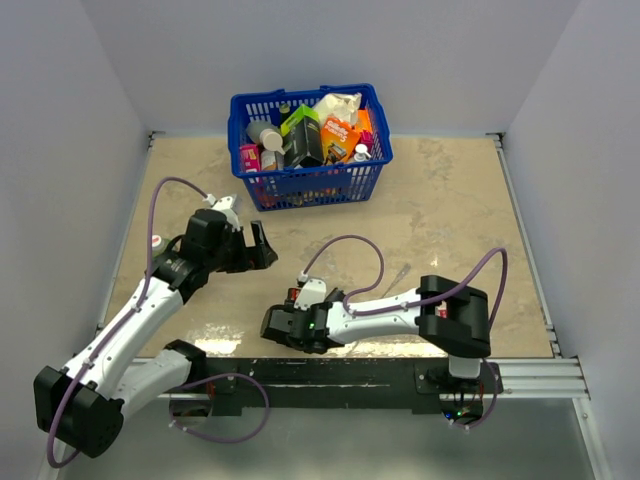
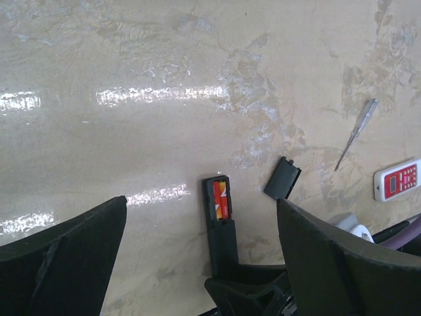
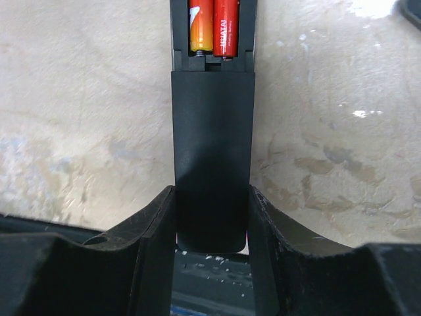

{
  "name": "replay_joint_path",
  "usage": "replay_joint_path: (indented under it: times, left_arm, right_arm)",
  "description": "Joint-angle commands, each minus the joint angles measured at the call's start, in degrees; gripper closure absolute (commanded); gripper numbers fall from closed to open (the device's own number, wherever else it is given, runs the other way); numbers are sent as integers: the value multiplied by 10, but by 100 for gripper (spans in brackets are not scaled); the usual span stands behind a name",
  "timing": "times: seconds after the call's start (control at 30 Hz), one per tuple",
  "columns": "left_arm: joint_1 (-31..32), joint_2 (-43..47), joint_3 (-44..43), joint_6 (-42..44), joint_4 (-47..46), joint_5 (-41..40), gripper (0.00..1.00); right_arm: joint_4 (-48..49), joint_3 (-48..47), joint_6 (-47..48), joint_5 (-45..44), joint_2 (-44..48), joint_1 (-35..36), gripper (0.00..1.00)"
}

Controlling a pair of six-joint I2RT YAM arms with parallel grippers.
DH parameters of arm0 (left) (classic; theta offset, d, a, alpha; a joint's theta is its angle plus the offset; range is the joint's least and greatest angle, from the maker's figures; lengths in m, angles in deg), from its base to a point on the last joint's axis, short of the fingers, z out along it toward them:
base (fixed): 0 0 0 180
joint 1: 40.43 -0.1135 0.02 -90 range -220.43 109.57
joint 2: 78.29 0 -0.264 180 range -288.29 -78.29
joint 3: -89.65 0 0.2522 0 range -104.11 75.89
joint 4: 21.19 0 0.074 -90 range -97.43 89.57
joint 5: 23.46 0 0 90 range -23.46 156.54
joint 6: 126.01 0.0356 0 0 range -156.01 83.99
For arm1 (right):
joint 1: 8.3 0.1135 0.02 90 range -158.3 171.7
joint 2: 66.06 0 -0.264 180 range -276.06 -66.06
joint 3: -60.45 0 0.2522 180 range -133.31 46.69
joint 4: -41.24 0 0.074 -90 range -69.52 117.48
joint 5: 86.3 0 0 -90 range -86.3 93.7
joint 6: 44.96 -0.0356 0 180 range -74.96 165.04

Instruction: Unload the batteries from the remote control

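My right gripper (image 3: pixel 212 197) is shut on the lower end of a black remote control (image 3: pixel 212 145), which lies back side up just above the table. Its battery compartment is uncovered, and two red-orange batteries (image 3: pixel 214 26) sit side by side inside. In the left wrist view the same remote control (image 2: pixel 222 240) reaches up from the right gripper (image 2: pixel 243 289), with the batteries (image 2: pixel 220 199) at its far end. My left gripper (image 2: pixel 202 204) hangs wide open above that end, nothing between its fingers. The top view has the left gripper (image 1: pixel 262 248) up-left of the right gripper (image 1: pixel 278 322).
A small black cover plate (image 2: pixel 283 178) lies on the table right of the remote. A white remote with red buttons (image 2: pixel 398 179) and a thin clear stick (image 2: pixel 355 135) lie further right. A blue basket (image 1: pixel 310 185) full of packages stands at the back.
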Motion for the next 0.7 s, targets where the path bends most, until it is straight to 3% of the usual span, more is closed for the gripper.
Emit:
replay_joint_path:
  times: [0.0, 0.07, 0.1, 0.2, 0.33, 0.53, 0.67]
  left_arm:
    - [-3, 13, -1, 17, -12, 11, 0]
    - [-3, 8, 1, 20, -12, 14, 0]
    - [-3, 8, 1, 25, -12, 18, 0]
    - [-3, 17, 5, 27, -14, 19, 0]
    - [-3, 17, 6, 28, -16, 19, 0]
    - [-3, 15, 12, 43, -23, 49, 2]
    - [-2, 20, 25, 65, -39, 103, 4]
  right_arm:
    - [-83, -30, -60, -45, -14, 4, 75]
    - [-89, -36, -60, -45, -10, 4, 70]
    - [-96, -40, -64, -44, -3, 4, 61]
    - [-111, -41, -64, -45, 15, 4, 48]
    - [-99, -15, -46, -33, 65, 3, 36]
    - [-119, 6, 4, -56, 116, -12, 34]
    - [-70, 73, 138, -41, 226, -112, 36]
